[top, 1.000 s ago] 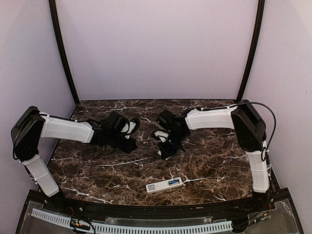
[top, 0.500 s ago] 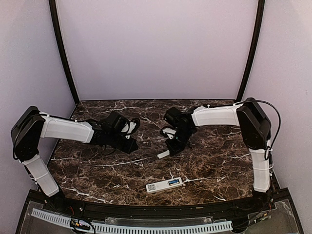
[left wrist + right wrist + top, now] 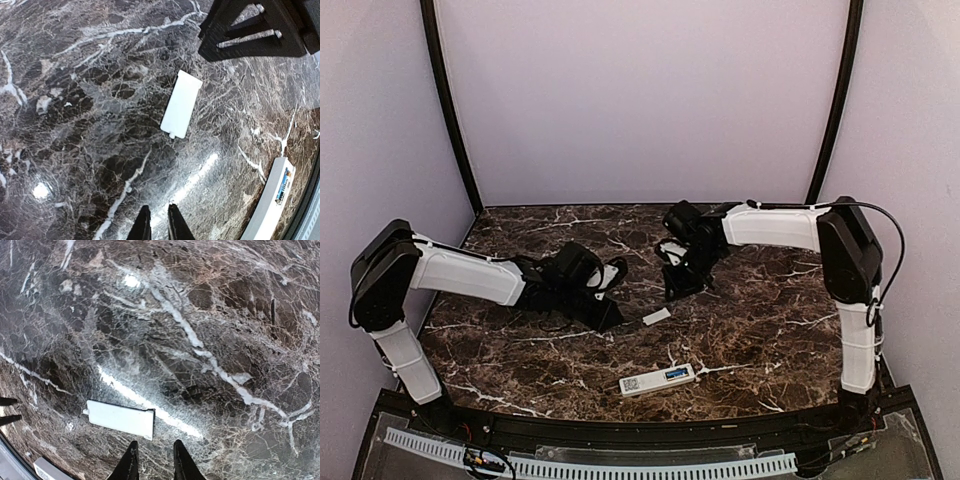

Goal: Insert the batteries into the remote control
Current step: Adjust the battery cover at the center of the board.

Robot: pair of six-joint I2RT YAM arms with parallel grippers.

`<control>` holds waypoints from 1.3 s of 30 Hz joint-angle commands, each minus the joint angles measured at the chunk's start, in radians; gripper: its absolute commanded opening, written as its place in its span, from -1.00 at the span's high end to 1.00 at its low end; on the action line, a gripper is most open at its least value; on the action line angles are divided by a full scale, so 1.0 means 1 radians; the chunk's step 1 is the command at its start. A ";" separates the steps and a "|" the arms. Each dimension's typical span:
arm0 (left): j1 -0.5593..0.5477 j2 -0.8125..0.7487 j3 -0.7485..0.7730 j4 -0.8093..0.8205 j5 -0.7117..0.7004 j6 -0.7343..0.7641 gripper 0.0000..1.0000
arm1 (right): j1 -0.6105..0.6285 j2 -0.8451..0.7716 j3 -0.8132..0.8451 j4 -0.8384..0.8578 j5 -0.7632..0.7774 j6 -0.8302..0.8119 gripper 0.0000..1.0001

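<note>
The white remote control point(image 3: 658, 380) lies near the front edge, with a blue patch at its right end; in the left wrist view point(image 3: 276, 201) the patch looks like a blue battery in its bay. No loose batteries show. The short white cover plate point(image 3: 656, 316) lies flat on the marble, and it also shows in the left wrist view point(image 3: 181, 103) and the right wrist view point(image 3: 120, 419). My left gripper point(image 3: 611, 315) is empty just left of the plate, fingers almost together point(image 3: 157, 216). My right gripper point(image 3: 678, 286) is empty behind the plate, jaws slightly apart point(image 3: 153, 456).
The dark marble table point(image 3: 750, 330) is walled by pale panels on three sides. A black rail and a white slotted strip point(image 3: 620, 465) run along the front edge. My two grippers are close together near the table's middle.
My right gripper drew back from the cover plate toward the rear; the plate still lies on the marble. My left gripper moved right, toward the plate.
</note>
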 commanded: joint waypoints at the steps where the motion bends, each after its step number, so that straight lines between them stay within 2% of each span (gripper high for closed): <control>1: -0.009 0.031 -0.002 -0.003 -0.009 0.005 0.76 | -0.003 0.056 0.031 -0.001 0.007 0.009 0.60; 10: -0.021 0.072 0.010 0.007 0.001 0.001 0.76 | -0.001 0.091 0.027 0.035 -0.061 0.023 0.69; 27: -0.024 0.089 0.023 0.011 0.007 0.005 0.76 | 0.005 0.105 -0.047 0.064 -0.047 0.075 1.00; 39: -0.024 0.127 0.041 0.049 0.045 0.008 0.75 | -0.033 0.074 -0.215 0.195 -0.166 0.132 1.00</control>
